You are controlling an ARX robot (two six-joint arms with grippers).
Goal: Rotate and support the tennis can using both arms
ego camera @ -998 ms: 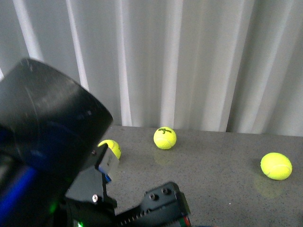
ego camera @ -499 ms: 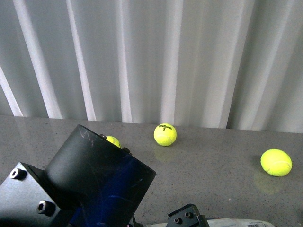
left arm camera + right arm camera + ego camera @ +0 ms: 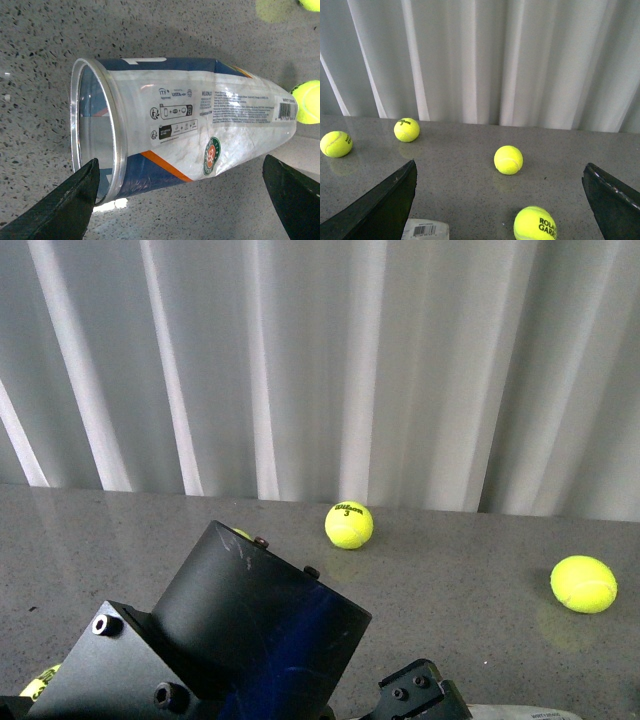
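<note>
The tennis can (image 3: 200, 125) lies on its side on the grey speckled table, its silver-rimmed open mouth (image 3: 80, 130) at one end. My left gripper (image 3: 180, 210) is open and hangs over the can. One fingertip (image 3: 65, 210) is by the rim and the other (image 3: 295, 195) is past the closed end, and neither touches the can. In the front view the bulky black left arm (image 3: 230, 640) fills the lower left, and only a white sliver of the can (image 3: 520, 712) shows. My right gripper (image 3: 497, 210) is open over bare table, with the can's barcode end (image 3: 425, 230) beside one finger.
Yellow tennis balls lie about: one at the back centre (image 3: 348, 524), one at the right (image 3: 583, 584), one peeking out at the lower left (image 3: 38, 680). A ball marked Roland Garros (image 3: 535, 223) sits between the right fingers. A white curtain (image 3: 400, 370) closes off the table's far edge.
The left arm has dropped lower and shifted right in the front view, uncovering the curtain and table at left. The can's white end now shows at the bottom edge.
</note>
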